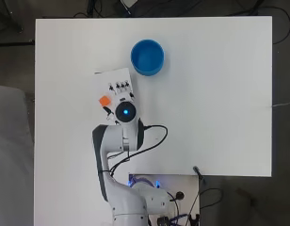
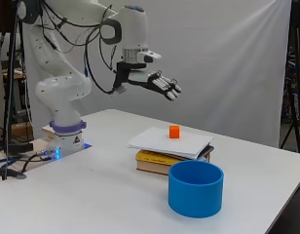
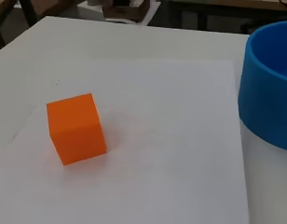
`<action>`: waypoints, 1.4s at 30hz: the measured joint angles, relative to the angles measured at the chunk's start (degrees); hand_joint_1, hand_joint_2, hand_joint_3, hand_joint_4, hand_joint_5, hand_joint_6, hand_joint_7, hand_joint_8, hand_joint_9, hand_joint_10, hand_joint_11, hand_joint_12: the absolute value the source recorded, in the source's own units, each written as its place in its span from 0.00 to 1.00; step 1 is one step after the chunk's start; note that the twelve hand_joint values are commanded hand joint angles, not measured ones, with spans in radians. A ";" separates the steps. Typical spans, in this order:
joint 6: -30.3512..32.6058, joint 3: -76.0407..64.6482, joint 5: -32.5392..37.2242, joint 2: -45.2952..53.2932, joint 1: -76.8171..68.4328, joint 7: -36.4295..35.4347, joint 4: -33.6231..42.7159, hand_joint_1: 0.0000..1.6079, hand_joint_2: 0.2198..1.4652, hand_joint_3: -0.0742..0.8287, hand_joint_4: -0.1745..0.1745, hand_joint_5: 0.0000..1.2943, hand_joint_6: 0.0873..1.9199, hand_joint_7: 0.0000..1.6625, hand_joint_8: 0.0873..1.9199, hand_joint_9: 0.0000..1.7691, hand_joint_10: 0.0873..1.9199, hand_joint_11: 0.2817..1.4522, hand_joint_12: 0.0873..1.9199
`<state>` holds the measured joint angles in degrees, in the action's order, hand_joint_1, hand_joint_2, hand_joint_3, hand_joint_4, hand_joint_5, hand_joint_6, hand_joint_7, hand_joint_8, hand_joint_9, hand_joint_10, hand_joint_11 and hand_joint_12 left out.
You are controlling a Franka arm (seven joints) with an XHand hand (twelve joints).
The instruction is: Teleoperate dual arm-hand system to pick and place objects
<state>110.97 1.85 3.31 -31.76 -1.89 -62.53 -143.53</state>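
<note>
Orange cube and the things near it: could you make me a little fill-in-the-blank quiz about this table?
1. The orange cube sits on a white sheet laid over a stack of ____.
2. The round container beside the stack is coloured ____.
3. The robot hand hovers ____ the cube, fingers straight, holding nothing.
4. The blue container's inside looks ____.

Missing words: books; blue; above; empty

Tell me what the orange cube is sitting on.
The orange cube rests on a white sheet of paper, which lies on a stack of books on the table. How many books cannot be told; the paper covers their tops.
</note>
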 joint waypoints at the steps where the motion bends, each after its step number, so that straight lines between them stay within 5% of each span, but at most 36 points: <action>1: 2.98 0.43 0.88 0.70 -0.18 -1.01 -1.23 0.17 0.66 0.08 0.63 0.28 0.00 0.30 0.00 0.32 0.00 0.20 0.00; 4: 8.76 2.05 2.64 4.26 -0.57 -2.14 -3.08 0.18 0.67 0.09 0.61 0.30 0.00 0.31 0.00 0.33 0.00 0.22 0.00; 10: 9.86 3.51 5.82 14.99 -1.05 -3.65 -1.44 0.20 0.67 0.09 0.49 0.26 0.00 0.27 0.00 0.29 0.00 0.19 0.00; 20: 17.09 6.56 7.06 24.33 -1.77 -8.20 0.58 0.22 0.68 0.09 0.47 0.25 0.00 0.28 0.00 0.30 0.00 0.21 0.00; 22: 18.36 6.37 7.61 24.35 -1.77 -9.38 -0.23 0.22 0.69 0.09 0.48 0.28 0.00 0.31 0.00 0.33 0.00 0.23 0.00; 24: 18.72 6.09 8.06 23.83 -1.76 -9.82 -1.12 0.27 0.73 0.09 0.64 0.45 0.00 0.41 0.00 0.41 0.00 0.30 0.00; 25: 19.09 5.92 8.28 23.24 -1.76 -10.06 -1.83 0.43 0.78 0.08 0.60 0.52 0.22 0.42 0.28 0.43 0.25 0.33 0.10; 26: 19.75 5.65 8.77 22.42 -1.76 -10.52 -3.00 0.53 0.84 0.10 0.53 0.49 0.47 0.38 0.59 0.43 0.56 0.31 0.35; 27: 20.56 5.34 9.53 21.80 -1.76 -11.25 -4.03 0.60 0.88 0.10 0.34 0.46 0.62 0.36 0.79 0.45 0.77 0.30 0.58; 28: 21.52 4.85 10.62 21.39 -1.74 -12.69 -4.99 0.58 0.89 0.09 0.55 0.46 0.70 0.40 0.90 0.52 0.89 0.35 0.77; 30: 22.33 3.69 12.50 21.13 -1.67 -16.58 -5.70 0.54 0.88 0.08 0.87 0.47 0.77 0.47 0.99 0.62 0.98 0.46 0.94; 33: 19.44 2.11 13.91 20.32 -1.58 -21.85 -5.14 0.52 0.88 0.08 0.99 0.48 0.79 0.49 1.00 0.67 1.00 0.55 0.99; 34: 18.12 1.80 13.84 19.89 -1.54 -22.53 -4.79 0.58 0.89 0.09 0.65 0.45 0.78 0.44 1.00 0.62 1.00 0.50 1.00; 37: 15.93 0.88 12.08 18.41 -1.35 -22.25 -2.27 0.66 0.93 0.09 0.19 0.39 0.79 0.37 0.99 0.53 1.00 0.40 0.98; 39: 15.27 0.31 9.51 17.50 -1.24 -21.24 0.96 0.56 0.90 0.08 0.70 0.44 0.79 0.39 1.00 0.57 1.00 0.46 1.00; 40: 14.39 0.03 8.51 16.80 -1.17 -20.64 2.78 0.54 0.89 0.08 0.85 0.45 0.79 0.40 1.00 0.58 1.00 0.46 1.00; 42: 11.74 -0.51 6.77 15.21 -0.94 -18.31 6.99 0.51 0.88 0.08 0.97 0.47 0.79 0.42 1.00 0.59 1.00 0.44 1.00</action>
<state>122.71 1.33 10.09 -16.55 -2.82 -80.84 -136.54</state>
